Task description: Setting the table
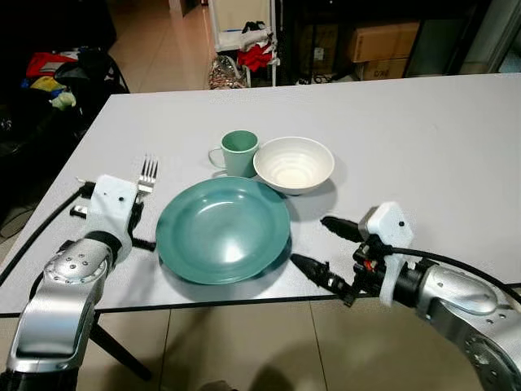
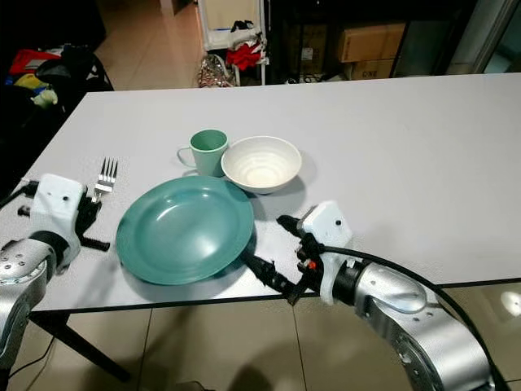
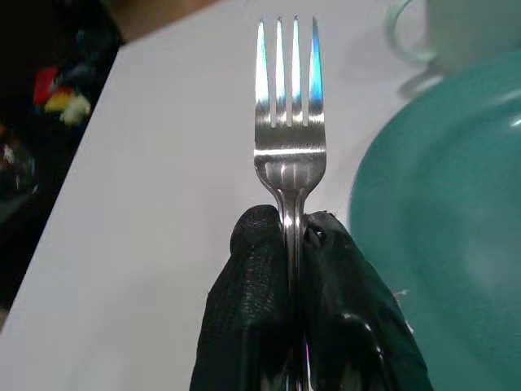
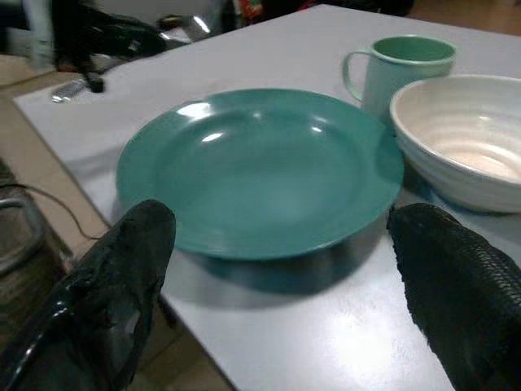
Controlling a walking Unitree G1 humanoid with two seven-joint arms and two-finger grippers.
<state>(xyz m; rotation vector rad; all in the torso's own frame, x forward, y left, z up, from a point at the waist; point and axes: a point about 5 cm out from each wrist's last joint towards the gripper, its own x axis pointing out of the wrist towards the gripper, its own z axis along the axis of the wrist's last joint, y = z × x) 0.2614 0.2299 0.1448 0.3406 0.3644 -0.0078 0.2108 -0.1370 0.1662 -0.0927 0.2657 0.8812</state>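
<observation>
- Nearest my head camera were the two silver arms, reaching in over the near edge of the white table (image 1: 423, 122).
- On my left, the left gripper (image 3: 297, 244) had its two black fingers pinched tight on the handle of the fork (image 3: 286, 122); I saw the tines pointing away from me, just beside the plate's left rim.
- Next came the green plate (image 1: 224, 228), lying flat near the table's front edge, between my two grippers.
- Behind it stood the green mug (image 1: 238, 152), upright, handle to the left, touching or almost touching the white bowl (image 1: 294, 163) on its right; I could not tell which.
- On my right, the right gripper (image 1: 321, 244) hung raised by the plate's right rim with its fingers spread wide and nothing between them.
- Beyond the table's far edge I saw cardboard boxes (image 1: 383, 41).
</observation>
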